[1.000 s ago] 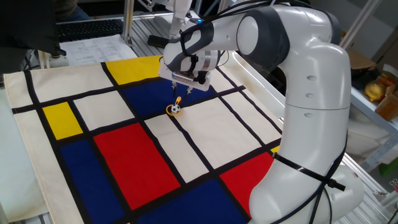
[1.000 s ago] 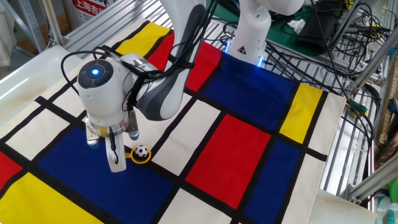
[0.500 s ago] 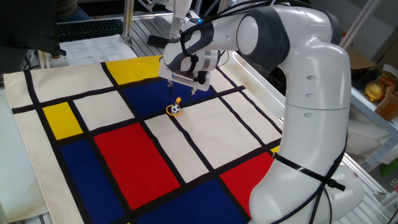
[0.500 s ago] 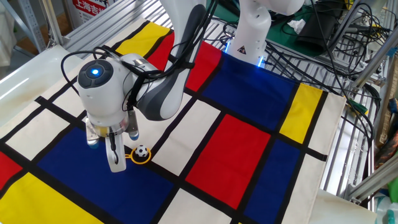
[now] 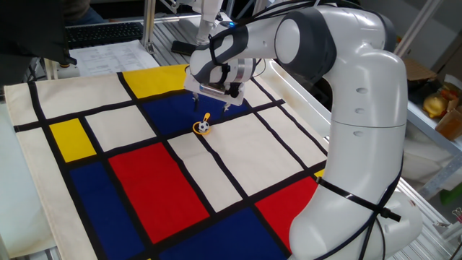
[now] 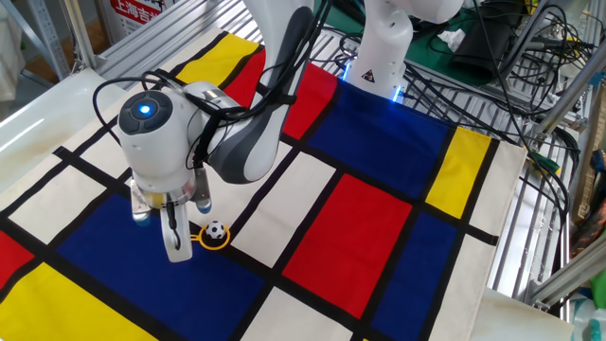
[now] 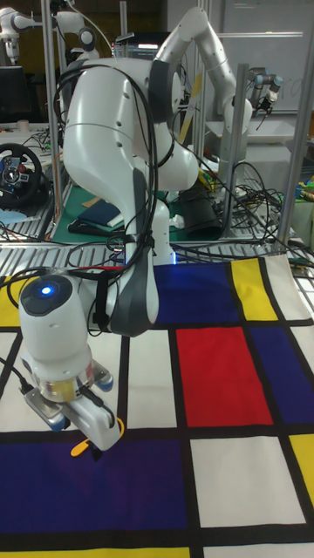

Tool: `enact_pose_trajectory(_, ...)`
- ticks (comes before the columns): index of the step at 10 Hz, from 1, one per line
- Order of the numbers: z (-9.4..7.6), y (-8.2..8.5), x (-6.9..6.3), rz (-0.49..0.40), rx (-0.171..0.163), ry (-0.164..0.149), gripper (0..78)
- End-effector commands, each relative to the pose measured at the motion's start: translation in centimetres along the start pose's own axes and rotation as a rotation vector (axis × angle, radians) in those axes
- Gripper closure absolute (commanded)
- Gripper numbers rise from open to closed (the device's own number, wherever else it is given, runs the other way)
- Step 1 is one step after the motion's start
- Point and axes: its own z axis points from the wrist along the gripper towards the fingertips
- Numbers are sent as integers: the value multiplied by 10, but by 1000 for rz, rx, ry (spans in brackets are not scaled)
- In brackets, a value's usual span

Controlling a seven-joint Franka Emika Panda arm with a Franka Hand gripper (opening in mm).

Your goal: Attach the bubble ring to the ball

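The ball, white with black patches, lies on the patterned cloth where a blue field meets a white one. The orange bubble ring lies flat around it, with its short handle pointing toward the gripper. The ball and ring also show in the other fixed view. My gripper hovers just above the handle, open, no longer gripping it. In the tall view the gripper covers the ball, and only bits of the orange ring show.
The cloth of red, blue, yellow and white blocks with black lines covers the table. The arm's base stands at the cloth's far edge, with cables on the metal frame. Boxes and a yellow object sit off the table.
The gripper has shifted only very slightly above the ring's handle. The ring and ball lie as before.
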Motion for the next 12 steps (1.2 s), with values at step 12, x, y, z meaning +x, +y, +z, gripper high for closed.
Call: enact_pose_trajectory(12, -56, -22, 41, -305, -1, 4, 1)
